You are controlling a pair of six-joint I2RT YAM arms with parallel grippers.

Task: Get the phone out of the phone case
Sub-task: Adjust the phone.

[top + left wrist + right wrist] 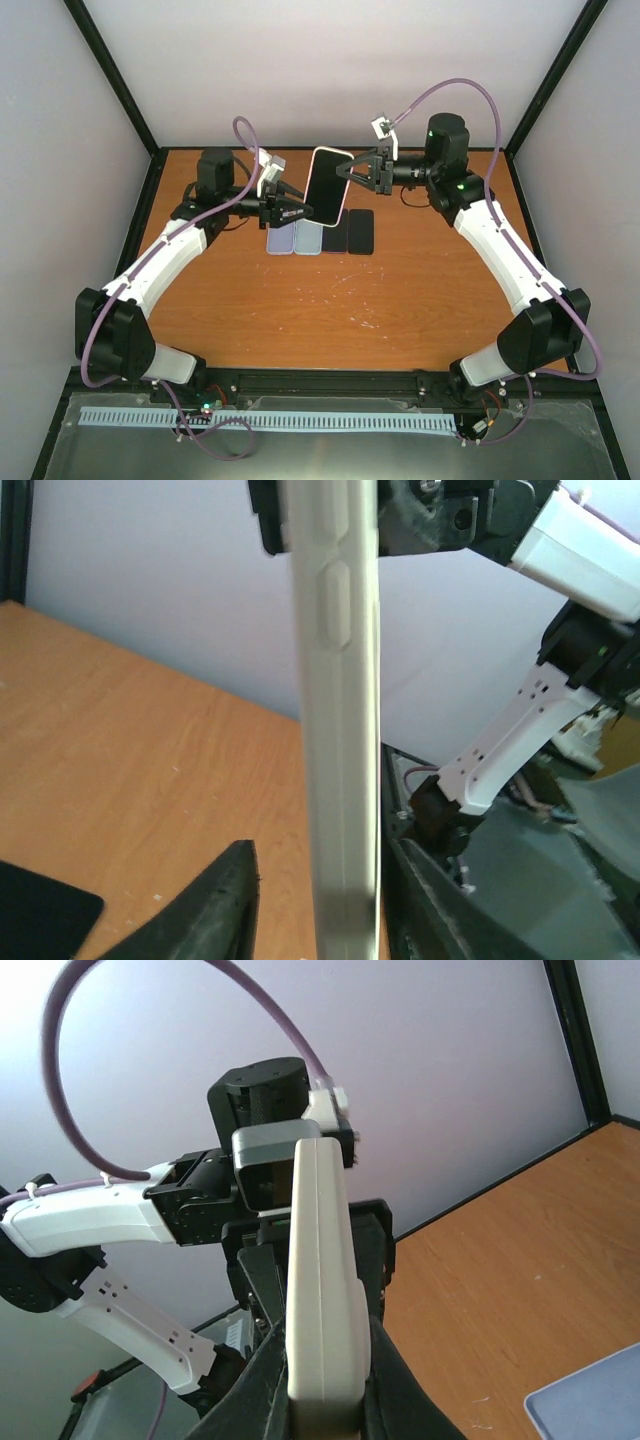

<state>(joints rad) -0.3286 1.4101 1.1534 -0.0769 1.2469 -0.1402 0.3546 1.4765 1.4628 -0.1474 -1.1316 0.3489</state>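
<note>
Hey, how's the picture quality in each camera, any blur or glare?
Top external view: evenly lit and sharp across the table. Left wrist view: the phone case edge looms close and soft. Right wrist view: the wall blows out white at top left.

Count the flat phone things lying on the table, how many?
4, in one row: a lilac one leftmost, a grey-blue one, a black one, another black one rightmost. The left arm may hide more.
</note>
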